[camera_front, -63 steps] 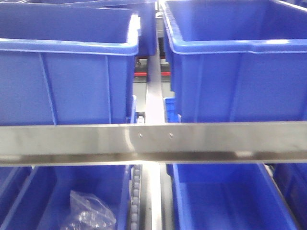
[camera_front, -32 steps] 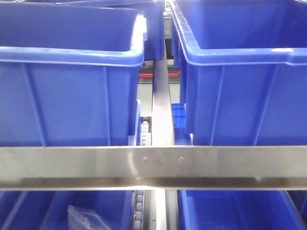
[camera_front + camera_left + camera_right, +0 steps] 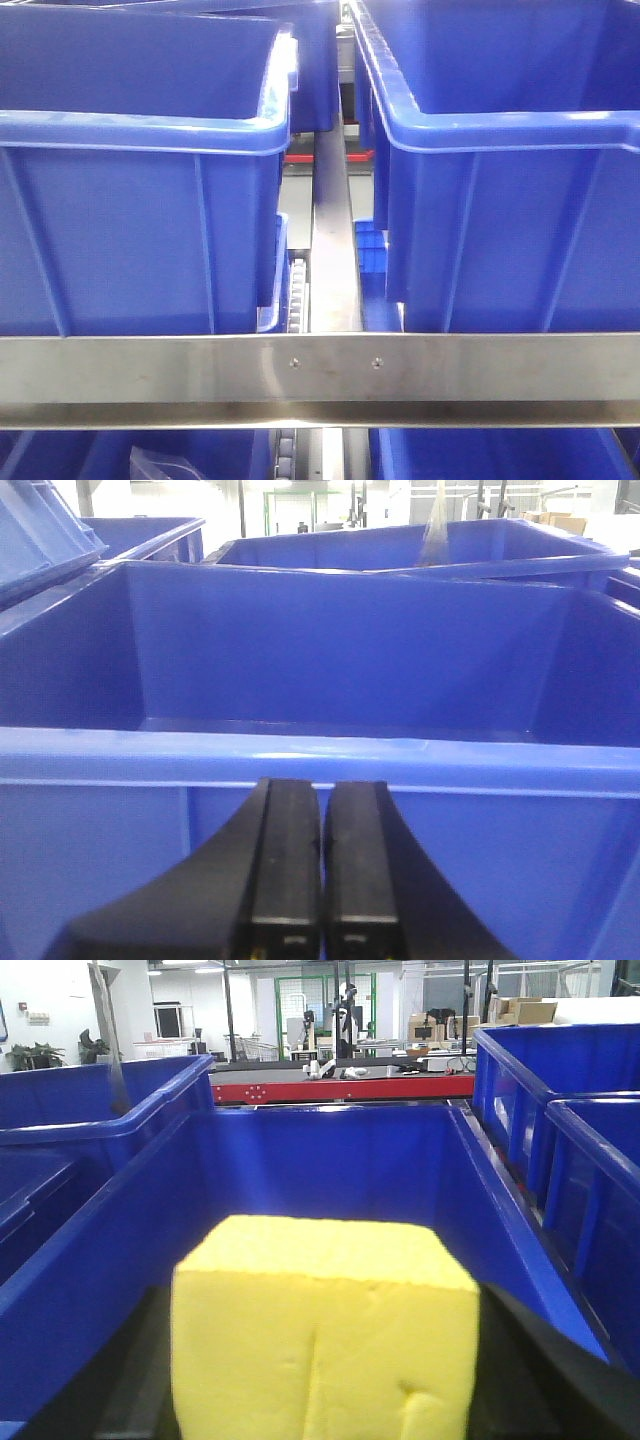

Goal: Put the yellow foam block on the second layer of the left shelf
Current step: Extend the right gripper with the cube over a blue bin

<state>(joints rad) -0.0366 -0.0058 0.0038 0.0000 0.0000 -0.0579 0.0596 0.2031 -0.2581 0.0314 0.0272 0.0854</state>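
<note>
Yellow foam block [image 3: 322, 1330] clamped in right tool [image 3: 320, 1380] facing into blue bin [image 3: 330, 1160]; left tool [image 3: 322, 850] together.

Two blue bins [image 3: 130, 240] on steel-railed shelf [image 3: 320, 365]

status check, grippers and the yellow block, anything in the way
Left gripper shut, empty, facing a blue bin rim. Right gripper shut on the yellow foam block. Block between walls of an open blue bin; more bins and equipment seen ahead.
</note>
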